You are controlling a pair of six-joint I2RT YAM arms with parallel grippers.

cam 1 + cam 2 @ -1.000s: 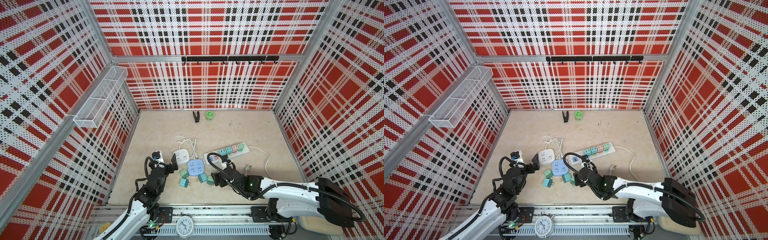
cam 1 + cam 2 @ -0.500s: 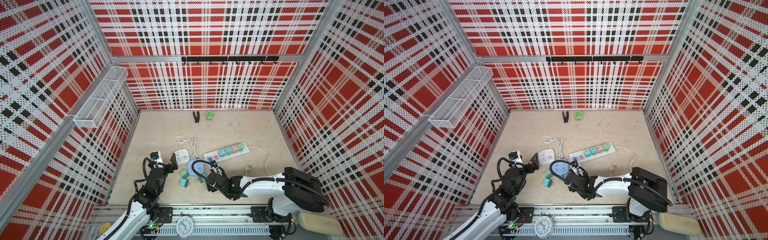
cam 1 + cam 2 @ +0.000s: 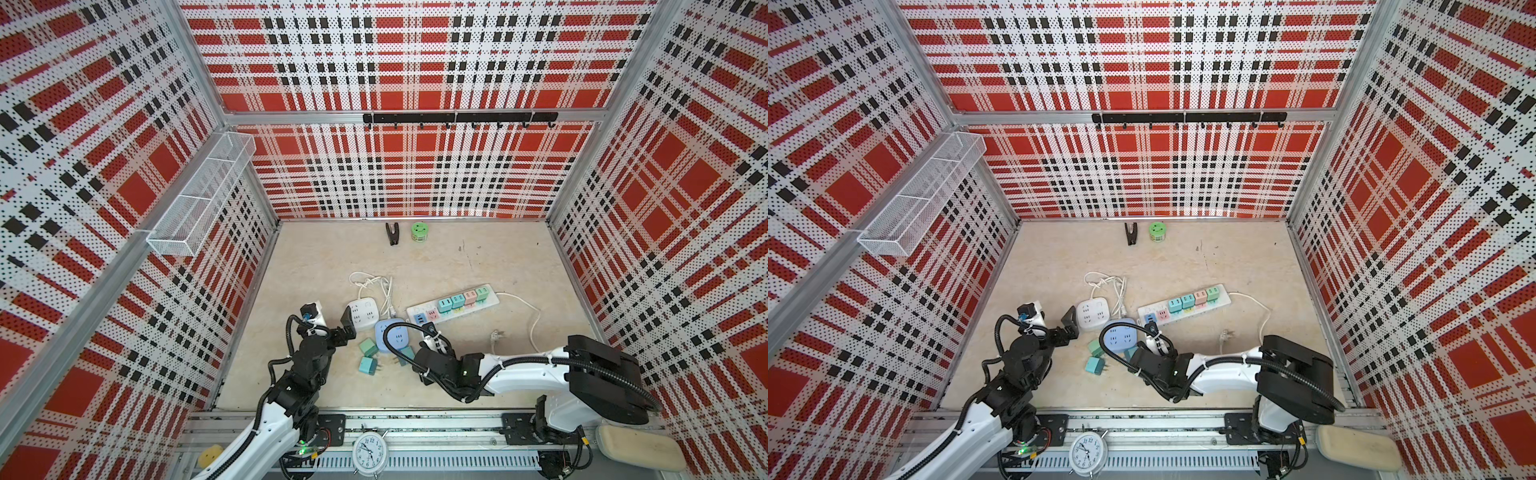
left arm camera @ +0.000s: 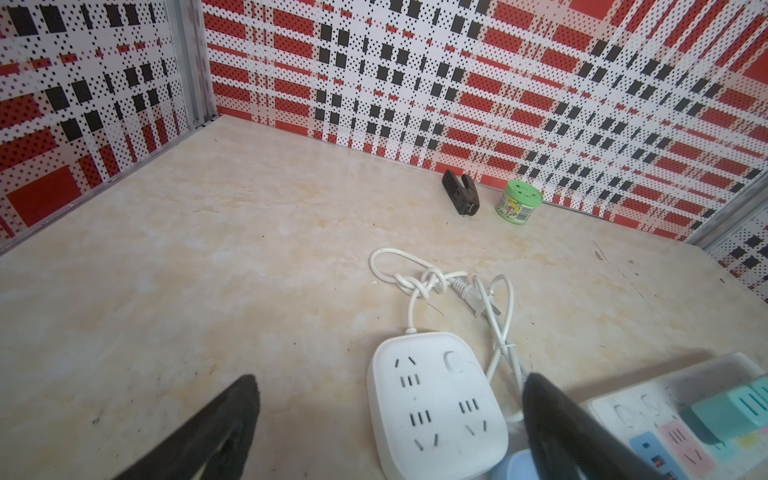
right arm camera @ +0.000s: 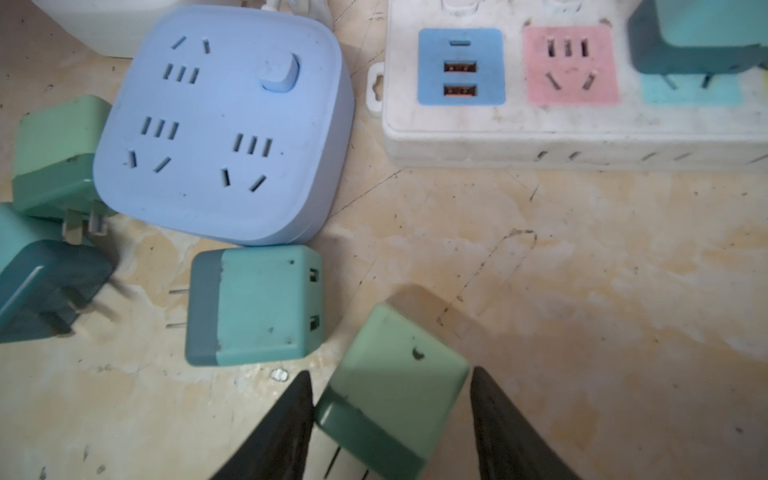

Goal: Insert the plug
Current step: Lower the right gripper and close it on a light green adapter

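Counter (image 4: 208,270) rundown — left fingers (image 4: 224,424) sit wide apart by the white socket cube (image 4: 436,407). Further right, lower middle of a top view, just below the blue socket cube (image 3: 394,336): right fingers (image 5: 286,428) flank the tilted green plug (image 5: 395,374), snug on both sides — clamped or not, can't tell.

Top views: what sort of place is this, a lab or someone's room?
Most likely a purpose-built robot test cell, not a room: perforated plaid panels on an aluminium frame, two arms on a front rail, and a power strip with loose plug adapters laid out.
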